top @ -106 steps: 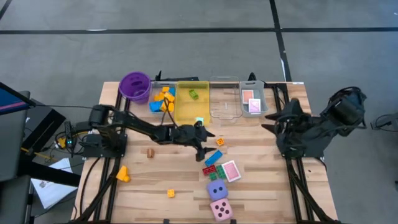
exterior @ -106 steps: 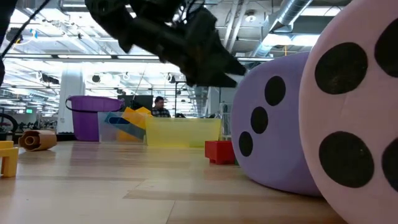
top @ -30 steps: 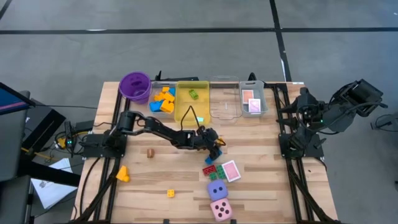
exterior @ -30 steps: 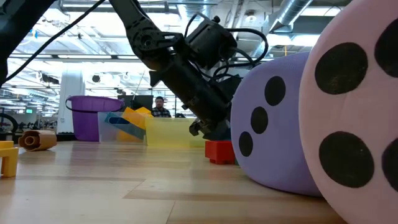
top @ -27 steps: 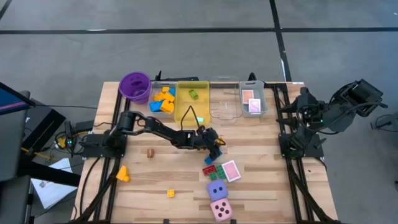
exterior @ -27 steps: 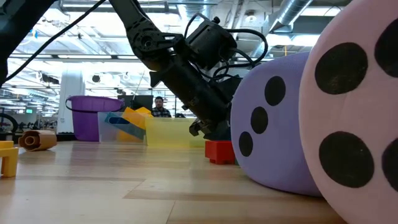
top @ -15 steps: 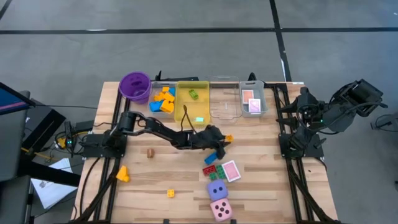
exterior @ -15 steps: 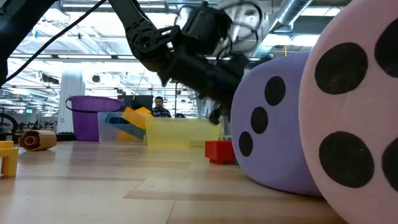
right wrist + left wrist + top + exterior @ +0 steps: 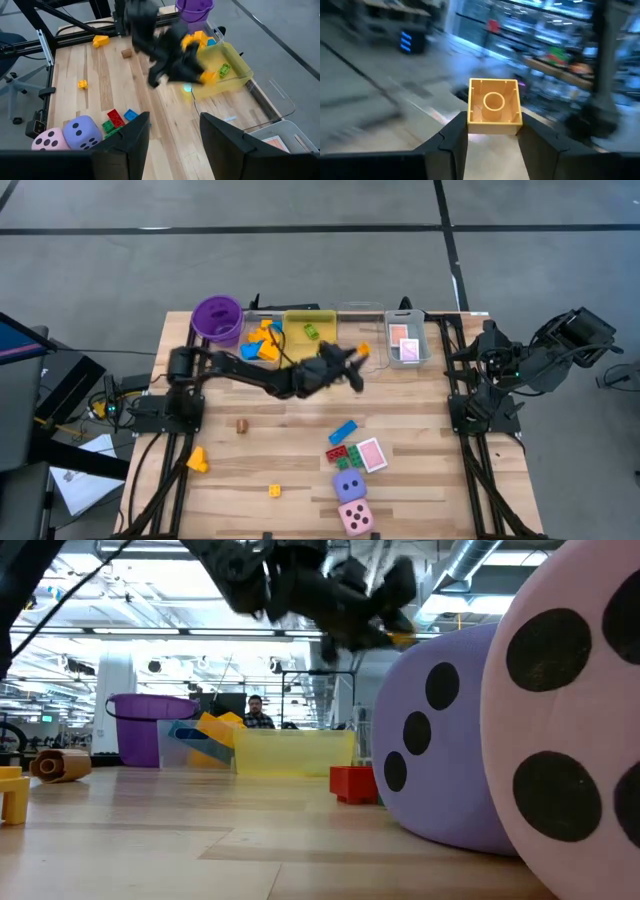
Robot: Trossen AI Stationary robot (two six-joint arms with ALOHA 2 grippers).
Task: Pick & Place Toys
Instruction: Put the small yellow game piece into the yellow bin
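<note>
My left gripper (image 9: 356, 358) is raised above the table's far middle and shut on a small orange brick (image 9: 494, 106), which also shows as the orange brick (image 9: 364, 350) in the high view and the orange brick (image 9: 208, 76) in the right wrist view. A blue brick (image 9: 343, 430), red and green bricks (image 9: 340, 452) and a pink-backed card (image 9: 371, 453) lie flat on the wood. The purple die (image 9: 348, 485) and pink die (image 9: 355, 517) stand near the front edge. My right gripper (image 9: 175, 135) waits open, high at the table's right edge. My left gripper pinches the orange brick by two opposite side walls (image 9: 470, 120) between its two fingers (image 9: 452, 142). The fingers lie about level, coming from the table's left. The brick hangs clear of the table, with its hollow underside turned back toward the wrist.
Along the far edge stand a purple cup (image 9: 217, 318), a clear tray of blue and orange bricks (image 9: 262, 340), a yellow tray (image 9: 300, 355), a clear tray (image 9: 362, 360) and a tray of cards (image 9: 405, 345). A yellow brick (image 9: 273, 491), a yellow piece (image 9: 197, 460) and a brown roll (image 9: 241, 424) lie at the left.
My left gripper has risen from the bricks at the table's middle and gone toward the far edge, tipping from a downward slant to about level. The orange brick has come up with it, lifted clear of the wood. The blue brick has stayed on the table.
</note>
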